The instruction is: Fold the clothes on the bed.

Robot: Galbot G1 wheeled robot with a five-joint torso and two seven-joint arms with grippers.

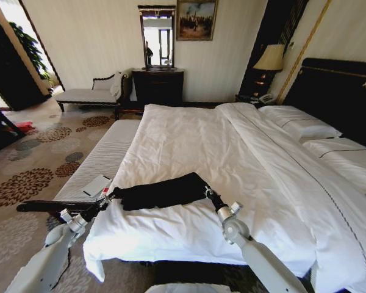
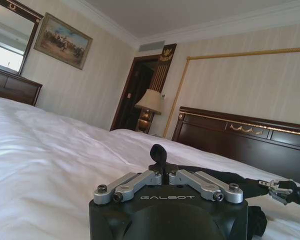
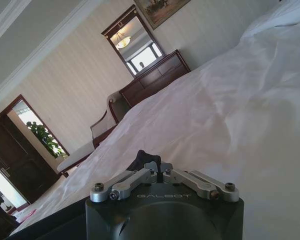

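Cloth like this black shirt (image 1: 161, 192) is looking light, limp and easily wrinkled, and it is lying as a narrow folded band on the bed (image 1: 189, 146) near its foot edge, stretched between the two grippers. The left gripper (image 1: 111, 196) is pinching one end of the band and the right gripper (image 1: 208, 192) the other, both closed on fabric. Judging by how it is draping, holding corners or folded edges should be keeping the layers together better than grabbing the middle.
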